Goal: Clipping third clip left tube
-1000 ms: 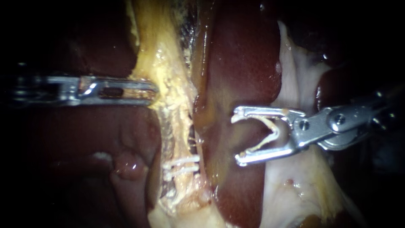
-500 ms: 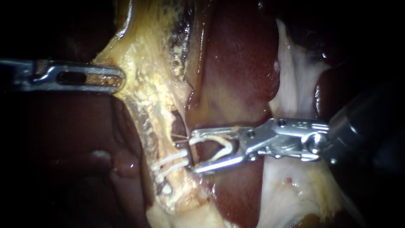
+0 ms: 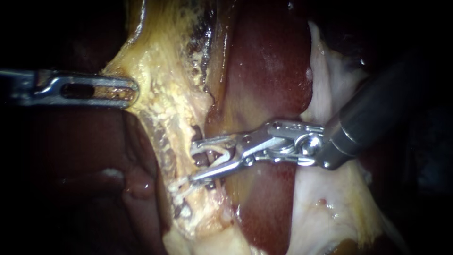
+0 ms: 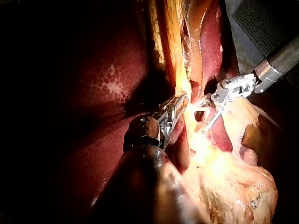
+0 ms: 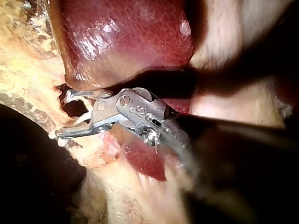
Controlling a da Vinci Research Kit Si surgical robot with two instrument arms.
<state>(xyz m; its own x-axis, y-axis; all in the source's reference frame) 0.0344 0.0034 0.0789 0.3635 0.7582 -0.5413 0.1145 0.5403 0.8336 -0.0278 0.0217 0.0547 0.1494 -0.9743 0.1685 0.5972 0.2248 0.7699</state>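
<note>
A thin reddish tube (image 3: 201,159) runs down through yellow tissue (image 3: 160,94) beside the dark liver (image 3: 264,71). Two white clips (image 3: 185,187) sit across the tube lower down. My right instrument (image 3: 192,163) comes in from the upper right. Its jaws stand a little apart, one on each side of the tube just above those clips, and hold a white clip (image 3: 221,153) between them. The right wrist view shows the same jaws (image 5: 63,115) and clip (image 5: 83,119). My left instrument (image 3: 128,89) is shut on the edge of the yellow tissue and holds it stretched leftward; the left wrist view shows it too (image 4: 180,100).
The liver lobe lies directly under the right instrument's metal wrist. Pale whitish tissue (image 3: 330,208) spreads at the lower right. A small reddish lump (image 3: 137,186) sits left of the clipped tube. The view's far left and right edges are dark.
My right instrument has moved left across the liver onto the tube, its jaws narrowing with the clip. My left instrument pulled the yellow tissue leftward, then held still.
</note>
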